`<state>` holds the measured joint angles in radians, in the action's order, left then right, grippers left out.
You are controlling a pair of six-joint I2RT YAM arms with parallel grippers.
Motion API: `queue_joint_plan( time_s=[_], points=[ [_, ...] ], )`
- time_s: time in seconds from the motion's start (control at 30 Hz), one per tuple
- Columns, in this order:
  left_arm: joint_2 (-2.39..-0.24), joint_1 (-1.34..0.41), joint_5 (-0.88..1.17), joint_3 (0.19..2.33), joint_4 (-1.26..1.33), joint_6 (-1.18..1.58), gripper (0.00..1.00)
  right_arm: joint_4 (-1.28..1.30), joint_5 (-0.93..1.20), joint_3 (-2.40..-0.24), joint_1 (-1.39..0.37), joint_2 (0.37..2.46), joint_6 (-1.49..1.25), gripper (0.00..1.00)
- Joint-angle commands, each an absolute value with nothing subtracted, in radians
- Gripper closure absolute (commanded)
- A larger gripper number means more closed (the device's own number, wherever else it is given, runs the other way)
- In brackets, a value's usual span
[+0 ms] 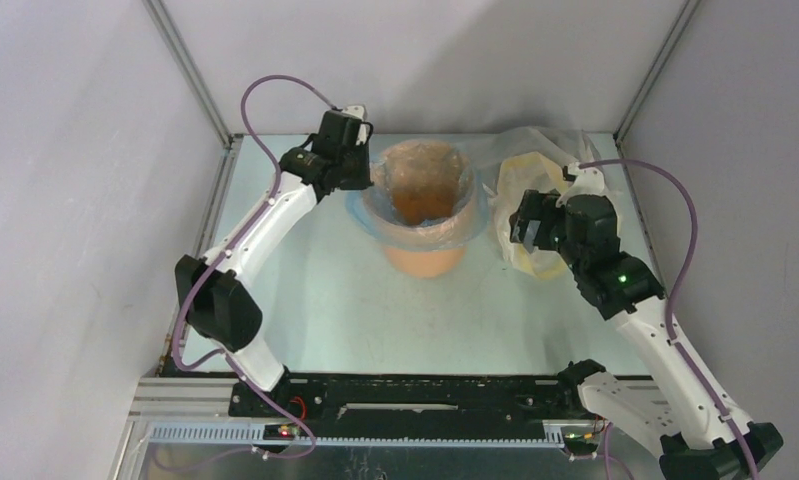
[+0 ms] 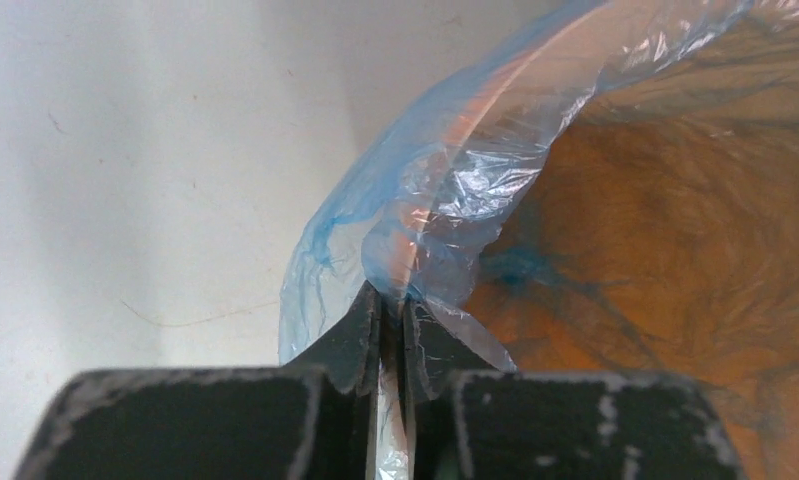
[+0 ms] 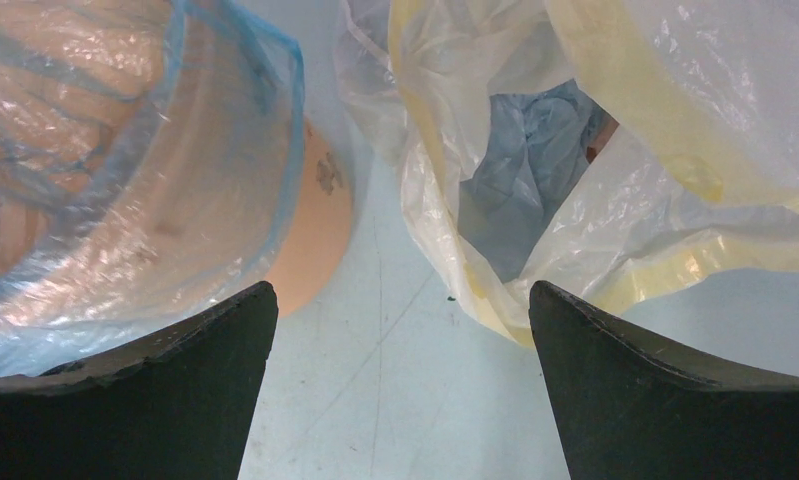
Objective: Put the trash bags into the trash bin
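The orange-tan trash bin (image 1: 425, 258) stands at the back middle of the table, lined with a light-blue trash bag (image 1: 437, 228) folded over its rim. My left gripper (image 1: 367, 170) is at the bin's left rim, shut on the bag's edge (image 2: 415, 225) where it drapes over the rim. The bin's lined inside (image 2: 675, 250) fills the right of the left wrist view. My right gripper (image 1: 515, 225) is open and empty, high between the bin (image 3: 315, 240) and the yellowish-clear bag (image 3: 535, 260). More light-blue film (image 3: 525, 170) lies inside that bag.
The yellowish-clear plastic bag (image 1: 540, 165) lies at the back right, close to the bin. The enclosure walls stand close on the left, back and right. The arm bases and a black rail (image 1: 415, 395) run along the near edge.
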<state>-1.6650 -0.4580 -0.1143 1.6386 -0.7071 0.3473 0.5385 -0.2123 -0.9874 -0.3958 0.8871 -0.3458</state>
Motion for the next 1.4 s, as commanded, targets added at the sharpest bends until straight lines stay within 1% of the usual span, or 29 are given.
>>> queue_joint_plan(
  time_s=[0.0,0.07,0.17,0.27,0.37,0.47,0.63,0.7,0.77,0.83,0.9,0.97,1.07,1.13,1.17,1.3,1.37],
  points=[
    [-1.636,-0.456,-0.141,1.718,-0.699,0.332,0.82,0.428,-0.279,-0.931,-0.39,0.888,-0.385,0.0],
    [-1.628,-0.456,-0.134,1.727,-0.704,0.331,0.64,0.394,-0.267,-0.899,-0.379,0.886,-0.4,0.01],
    [-1.594,-0.456,-0.126,1.716,-0.698,0.332,0.45,0.355,-0.256,-0.859,-0.365,0.877,-0.422,0.0],
    [-1.524,-0.457,-0.097,1.652,-0.635,0.341,0.31,0.3,-0.285,-0.799,-0.352,0.842,-0.424,0.0],
    [-1.427,-0.459,-0.101,1.566,-0.581,0.347,0.18,0.144,-0.321,-0.678,-0.349,0.785,-0.356,0.0],
    [-1.275,-0.459,-0.144,1.425,-0.494,0.354,0.01,-0.035,-0.321,-0.548,-0.348,0.739,-0.246,0.0],
    [-1.039,-0.456,-0.281,1.119,-0.315,0.365,0.0,-0.179,-0.355,-0.435,-0.334,0.746,-0.158,0.0],
    [-0.967,-0.452,-0.37,0.992,-0.235,0.362,0.0,-0.214,-0.318,-0.404,-0.313,0.756,-0.129,0.0],
    [-0.906,-0.423,-0.414,0.865,-0.148,0.377,0.0,-0.304,-0.286,-0.347,-0.287,0.763,-0.114,0.01],
    [-0.855,-0.341,-0.364,0.765,-0.087,0.428,0.0,-0.448,-0.237,-0.268,-0.247,0.779,-0.098,0.02],
    [-0.816,-0.214,-0.261,0.679,-0.042,0.498,0.0,-0.617,-0.184,-0.181,-0.198,0.814,-0.079,0.05],
    [-0.78,-0.107,-0.212,0.607,-0.007,0.512,0.0,-0.753,-0.18,-0.125,-0.144,0.891,-0.107,0.06],
    [-0.736,-0.075,-0.263,0.515,0.09,0.448,0.0,-0.885,-0.131,-0.117,-0.066,1.028,-0.138,0.07],
    [-0.716,-0.075,-0.332,0.456,0.143,0.413,0.0,-0.805,-0.092,-0.17,-0.044,1.057,-0.132,0.06],
    [-0.715,-0.073,-0.353,0.429,0.176,0.396,0.0,-0.808,-0.07,-0.183,-0.043,1.077,-0.099,0.06],
    [-0.732,-0.044,-0.366,0.345,0.301,0.306,0.0,-0.848,-0.094,-0.224,-0.038,1.166,-0.044,0.04],
    [-0.751,-0.031,-0.358,0.298,0.391,0.257,0.0,-0.957,-0.117,-0.21,-0.035,1.254,-0.037,0.04]
  ],
)
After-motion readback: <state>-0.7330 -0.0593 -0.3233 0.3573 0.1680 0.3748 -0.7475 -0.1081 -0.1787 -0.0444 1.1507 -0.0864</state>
